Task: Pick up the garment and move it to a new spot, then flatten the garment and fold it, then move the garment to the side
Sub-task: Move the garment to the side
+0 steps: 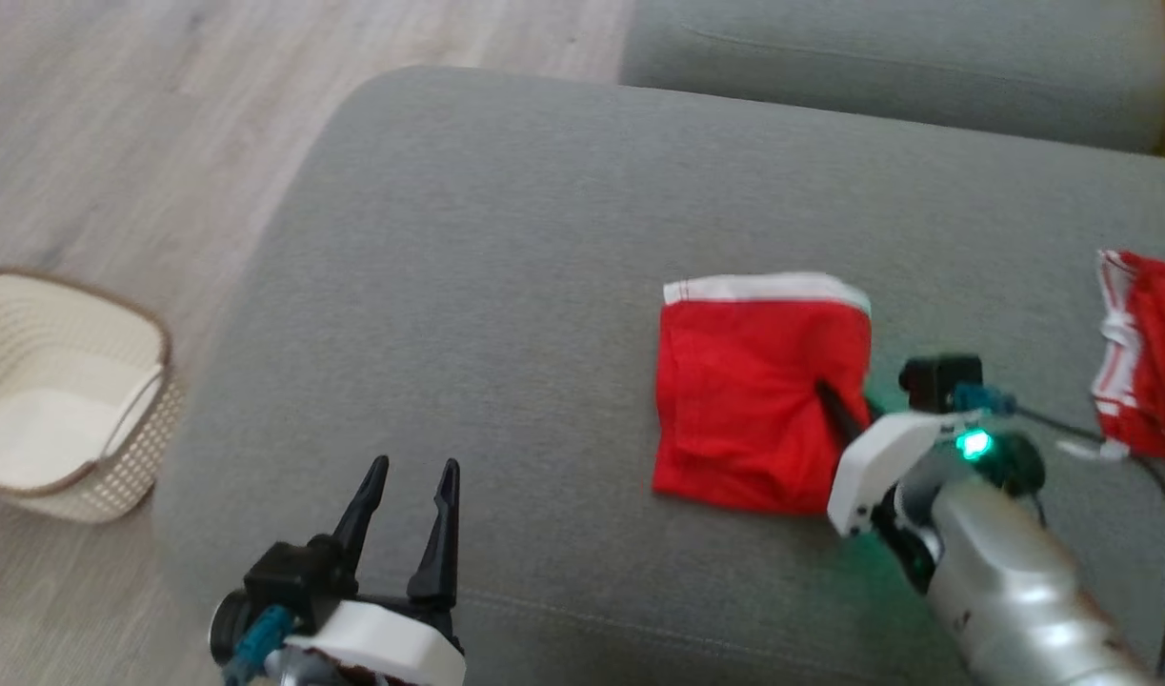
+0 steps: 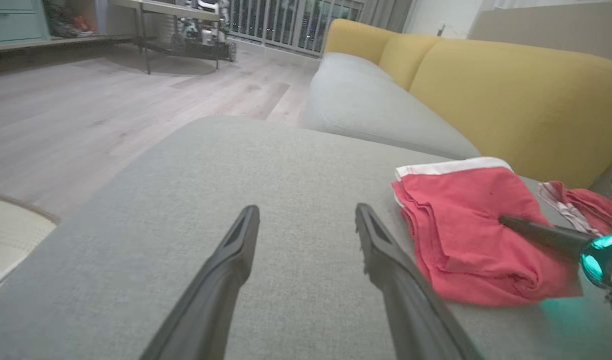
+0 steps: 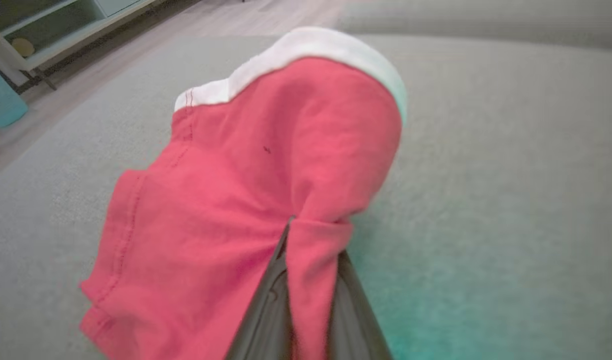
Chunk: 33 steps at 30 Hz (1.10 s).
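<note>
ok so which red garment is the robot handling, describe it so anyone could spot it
Look at the wide grey sofa seat. Right of its middle lies the folded red garment, a neat square with a white band along its far edge. Unlike the crumpled red garment further right, it is folded flat, and the right gripper pinches its right side.

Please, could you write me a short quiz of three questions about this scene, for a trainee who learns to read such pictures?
1. True or false: the left gripper is open and holds nothing.
2. What does the right gripper pinch? A) a cable B) the folded red garment C) the grey cushion
3. Fill in: the pale basket stands on the ___, at the robot's left.

Key: 1 true; 2 B; 3 floor.
</note>
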Motion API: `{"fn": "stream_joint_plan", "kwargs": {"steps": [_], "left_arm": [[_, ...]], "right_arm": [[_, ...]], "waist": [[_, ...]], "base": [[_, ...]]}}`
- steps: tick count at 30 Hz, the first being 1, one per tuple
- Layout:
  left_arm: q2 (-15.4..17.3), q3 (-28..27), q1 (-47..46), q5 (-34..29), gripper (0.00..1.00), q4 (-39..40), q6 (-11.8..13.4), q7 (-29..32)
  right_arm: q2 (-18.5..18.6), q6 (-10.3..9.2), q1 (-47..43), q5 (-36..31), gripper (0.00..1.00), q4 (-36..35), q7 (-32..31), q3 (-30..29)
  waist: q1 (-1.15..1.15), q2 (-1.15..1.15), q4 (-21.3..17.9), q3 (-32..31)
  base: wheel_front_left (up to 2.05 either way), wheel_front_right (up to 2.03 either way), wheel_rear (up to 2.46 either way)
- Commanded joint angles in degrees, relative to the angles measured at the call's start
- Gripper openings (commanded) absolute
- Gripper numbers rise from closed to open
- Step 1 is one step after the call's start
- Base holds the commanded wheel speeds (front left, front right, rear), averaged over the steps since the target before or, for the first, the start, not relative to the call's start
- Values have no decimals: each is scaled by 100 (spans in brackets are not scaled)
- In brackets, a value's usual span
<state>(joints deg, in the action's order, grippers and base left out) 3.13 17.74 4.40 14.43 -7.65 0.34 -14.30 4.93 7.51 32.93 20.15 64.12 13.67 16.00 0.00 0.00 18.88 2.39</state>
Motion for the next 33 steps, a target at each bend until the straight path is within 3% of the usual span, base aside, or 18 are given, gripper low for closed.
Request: {"fn": "stream_joint_plan", "kwargs": {"steps": [1, 6, 10, 19, 27, 33], "left_arm": [[-25, -152, -346, -32, 100, 187, -24, -70], [-25, 30, -703, -199, 100, 156, -174, -70], [-25, 357, -1261, -525, 100, -57, -401, -70], [102, 979, -2728, -1118, 100, -420, -723, -70], [335, 1353, -3622, -1079, 100, -497, -775, -70], [466, 1372, -3881, -949, 100, -520, -779, -70]], "right_arm": [[65, -2, 289, -100, 0, -207, 83, 128], [317, -2, 808, -438, 0, -614, -131, 367], [726, -2, 1266, -441, 0, -1013, -476, 432], [1651, -2, 2156, -156, 0, -1606, -1118, 95], [2168, -2, 2724, -137, 0, -1361, -1431, -174], [2238, -2, 2887, -147, 0, -989, -1503, -228]], "waist": [[0, 0, -254, 68], [0, 0, -936, 406], [0, 0, -1410, 750], [0, 0, -2275, 1730], [0, 0, -2611, 2495], [0, 0, -2659, 2762]], "base": [[0, 0, 0], [0, 0, 0], [0, 0, 0], [0, 0, 0], [0, 0, 0], [0, 0, 0]]}}
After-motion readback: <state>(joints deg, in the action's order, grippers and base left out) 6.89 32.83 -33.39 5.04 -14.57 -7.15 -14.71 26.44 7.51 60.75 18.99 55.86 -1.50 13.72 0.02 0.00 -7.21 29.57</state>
